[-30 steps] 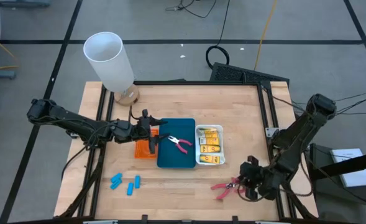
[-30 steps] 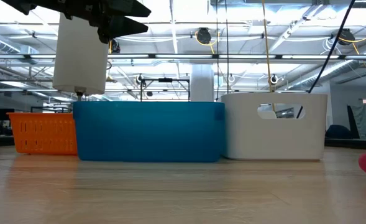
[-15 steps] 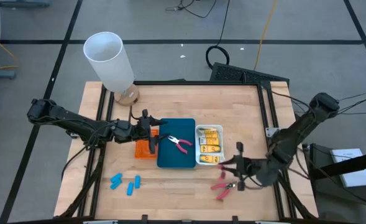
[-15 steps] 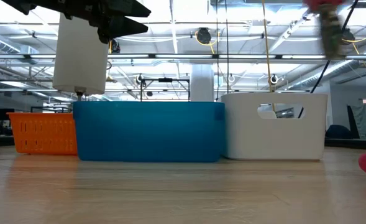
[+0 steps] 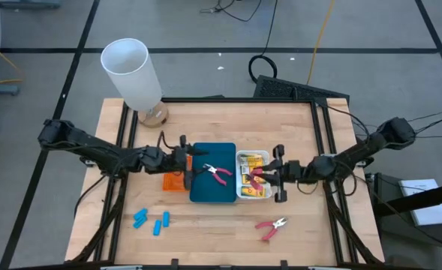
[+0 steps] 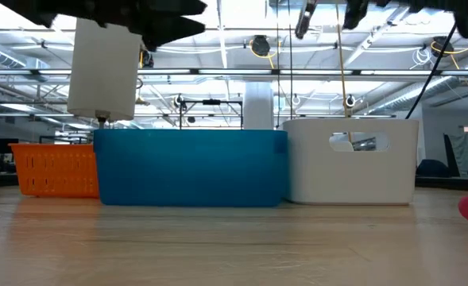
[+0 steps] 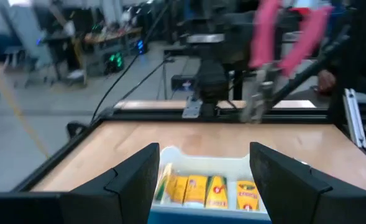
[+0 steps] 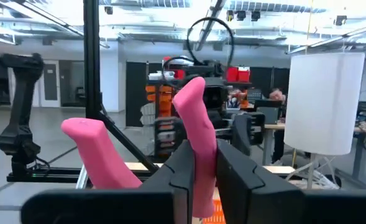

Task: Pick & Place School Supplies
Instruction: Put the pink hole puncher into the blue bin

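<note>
My right gripper hovers over the white tray, shut on a pair of pink-handled pliers. Several yellow-orange packets lie in that tray. A second pair of pliers lies in the blue tray, and a third lies flat on the table near the near edge. Four light-blue stubby pieces rest on the table at near left. My left gripper is open above the seam between the orange tray and the blue one. It touches nothing. My right gripper pinches one pink handle of the pliers between its two fingers, coming level from the table's right. The other handle stands free beside it. The pliers are lifted clear above the white tray, their metal jaws pointing down.
A tall white cylinder stands at the table's far left corner. The three trays sit side by side mid-table: orange, blue, white. Bare wood lies along the near edge and far side.
My right gripper has risen from the table's near right area beside the loose pliers. It has swung left and toward the far edge until it is over the white tray, carrying one pair of pliers lifted clear. My left gripper has edged slightly right.
</note>
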`<action>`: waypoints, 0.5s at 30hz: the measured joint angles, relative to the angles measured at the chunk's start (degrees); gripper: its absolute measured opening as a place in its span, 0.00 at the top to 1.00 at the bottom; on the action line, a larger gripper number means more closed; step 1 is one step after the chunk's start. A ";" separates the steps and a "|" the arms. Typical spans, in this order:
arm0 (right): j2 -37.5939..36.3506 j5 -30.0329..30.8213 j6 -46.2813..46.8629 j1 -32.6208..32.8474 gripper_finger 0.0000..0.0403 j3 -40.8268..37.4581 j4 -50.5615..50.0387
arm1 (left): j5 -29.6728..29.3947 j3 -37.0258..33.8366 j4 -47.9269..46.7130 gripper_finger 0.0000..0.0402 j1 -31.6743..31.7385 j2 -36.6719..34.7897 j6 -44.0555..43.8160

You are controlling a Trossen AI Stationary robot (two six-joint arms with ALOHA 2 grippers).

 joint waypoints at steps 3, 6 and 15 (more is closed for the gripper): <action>0.00 -2.47 1.70 -2.53 0.92 -0.31 0.02 | 2.19 -0.01 9.05 0.36 0.01 5.51 4.35; 0.00 -2.67 2.50 -3.46 0.92 -0.31 -0.38 | 4.78 1.08 16.97 0.36 0.63 10.74 5.71; 0.00 -2.72 2.52 -3.71 0.92 -0.33 -0.94 | 13.26 11.37 15.94 0.36 3.34 22.84 2.66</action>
